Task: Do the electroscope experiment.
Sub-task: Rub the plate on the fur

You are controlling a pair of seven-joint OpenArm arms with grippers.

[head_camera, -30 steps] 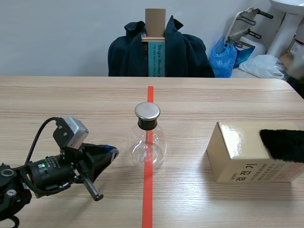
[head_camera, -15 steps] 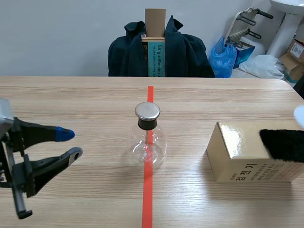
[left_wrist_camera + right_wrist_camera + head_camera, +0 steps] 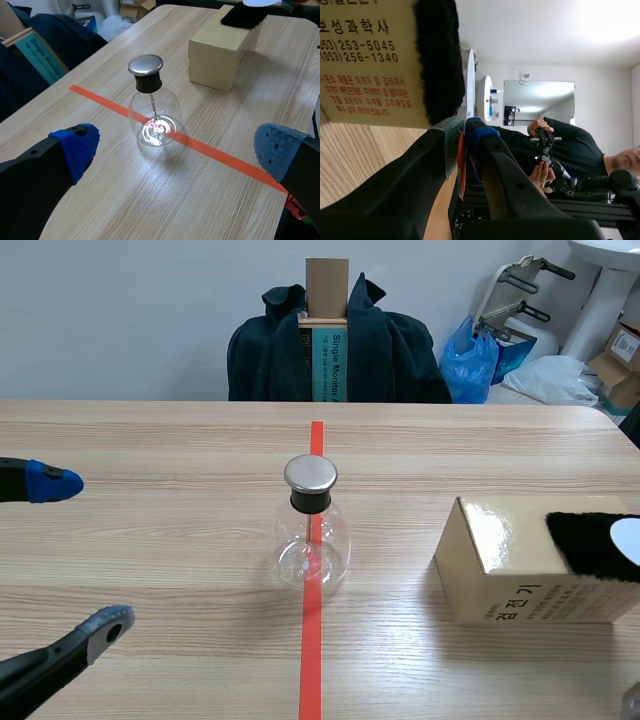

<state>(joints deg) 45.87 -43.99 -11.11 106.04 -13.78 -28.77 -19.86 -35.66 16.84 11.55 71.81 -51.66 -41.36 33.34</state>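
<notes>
Fingers of the left gripper (image 3: 82, 552) stand wide apart and hold nothing. The flask (image 3: 312, 545) stands upright ahead of it, well apart, with the metal cap (image 3: 310, 474) on top. The right gripper (image 3: 465, 137) pinches a thin white plate (image 3: 626, 538) just over the fur (image 3: 588, 540) on the box (image 3: 520, 590). I judge that this arm must bring the plate sideways to the cap.

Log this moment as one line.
left hand: open, clear of electroscope | right hand: shut on white strip at black fur on box | electroscope: upright on tape line
</notes>
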